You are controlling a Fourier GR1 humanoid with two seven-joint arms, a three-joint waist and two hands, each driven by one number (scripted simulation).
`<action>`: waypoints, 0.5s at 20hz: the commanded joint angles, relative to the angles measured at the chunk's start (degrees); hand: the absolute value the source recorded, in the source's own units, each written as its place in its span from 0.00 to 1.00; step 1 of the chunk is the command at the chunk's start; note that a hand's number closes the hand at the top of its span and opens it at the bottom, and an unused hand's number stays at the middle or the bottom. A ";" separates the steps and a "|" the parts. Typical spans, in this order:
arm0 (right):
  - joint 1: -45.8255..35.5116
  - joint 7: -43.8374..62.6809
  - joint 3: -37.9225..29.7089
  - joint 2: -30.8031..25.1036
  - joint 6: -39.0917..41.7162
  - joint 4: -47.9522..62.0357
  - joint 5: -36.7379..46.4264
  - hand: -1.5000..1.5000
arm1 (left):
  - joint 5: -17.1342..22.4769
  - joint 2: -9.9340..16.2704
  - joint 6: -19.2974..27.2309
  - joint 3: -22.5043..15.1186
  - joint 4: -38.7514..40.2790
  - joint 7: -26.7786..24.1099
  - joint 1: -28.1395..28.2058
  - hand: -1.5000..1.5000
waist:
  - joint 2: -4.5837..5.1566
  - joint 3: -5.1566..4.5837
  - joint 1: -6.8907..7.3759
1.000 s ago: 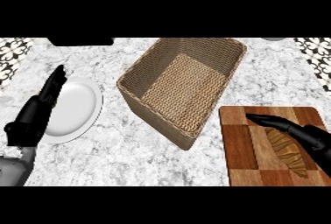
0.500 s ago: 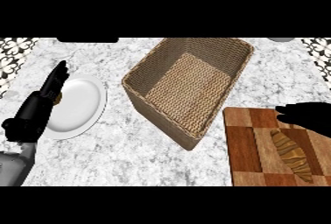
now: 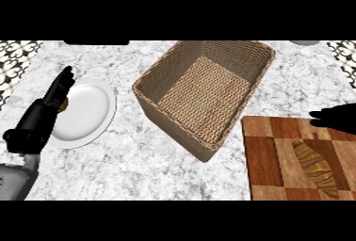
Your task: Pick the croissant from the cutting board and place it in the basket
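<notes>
The croissant [image 3: 318, 168] lay on the wooden cutting board [image 3: 268, 162] at the lower right of the marble counter [image 3: 132, 172], resting lengthwise across the board's checkered blocks and touching nothing else. My right hand [image 3: 338, 117] showed at the right edge of the view, above the board's far corner and apart from the croissant; only a dark part of it was in view, and I could not tell whether its fingers were spread or curled. The woven basket [image 3: 167, 124] stood at the middle of the counter, set at an angle, its near corner just beside the board's left edge. My left hand [image 3: 47, 113] rested at the left of the view with its fingers straight and held together, pointing away from me, lying over the left rim of a white plate [image 3: 87, 113]. Something small and brownish showed on the plate beside that hand, too hidden to name. No brand, label or writing could be read on any item.
</notes>
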 commanded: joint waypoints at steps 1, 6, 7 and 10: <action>-4.39 -2.89 3.41 4.72 2.60 5.57 8.43 0.00 | -1.86 -1.92 -1.21 0.96 3.89 -0.70 -2.83 0.50 | 0.10 0.03 -0.14; 0.76 -12.97 4.20 5.13 0.70 7.90 18.58 0.00 | -2.01 -1.45 -2.25 3.56 0.07 -0.41 1.09 0.50 | -0.14 0.08 -0.57; 0.13 -9.98 6.83 8.62 -0.75 6.63 20.15 0.00 | -2.06 -2.09 -3.53 3.72 3.25 1.01 -3.19 0.50 | -0.08 0.05 -0.75; 0.48 -14.10 11.01 9.13 -3.46 9.46 26.97 0.00 | -3.07 -3.85 -1.99 2.64 -1.47 1.84 0.06 0.50 | -0.13 0.08 -0.51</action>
